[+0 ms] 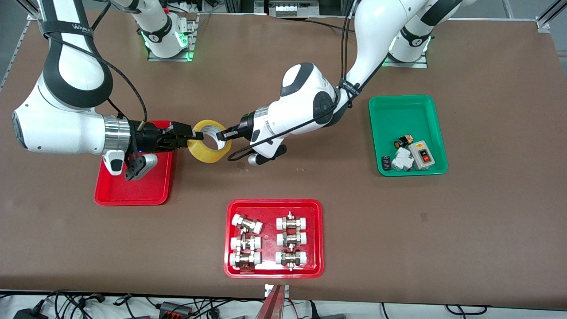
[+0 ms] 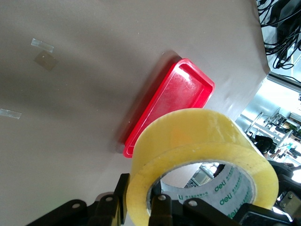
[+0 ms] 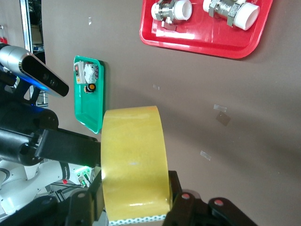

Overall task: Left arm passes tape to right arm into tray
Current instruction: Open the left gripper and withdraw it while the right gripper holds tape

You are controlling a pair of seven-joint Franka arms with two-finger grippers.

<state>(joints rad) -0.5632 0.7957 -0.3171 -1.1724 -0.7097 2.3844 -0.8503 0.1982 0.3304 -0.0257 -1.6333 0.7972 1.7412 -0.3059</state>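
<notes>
The handover is the step in hand. In the middle left of the front view, the tape (image 1: pixel 209 141) hangs in the air between the two arms, just beside the corner of the plain red tray (image 1: pixel 133 192). The left gripper (image 1: pixel 225 134) has its fingers clamped on the wall of the roll, one finger through the hole. The right gripper (image 1: pixel 195 136) is clamped on the opposite wall of the roll, so both seem to hold it together.

I judge that next the left gripper must let go and draw back. The right arm can then carry the tape over the tray and lower it inside.
</notes>
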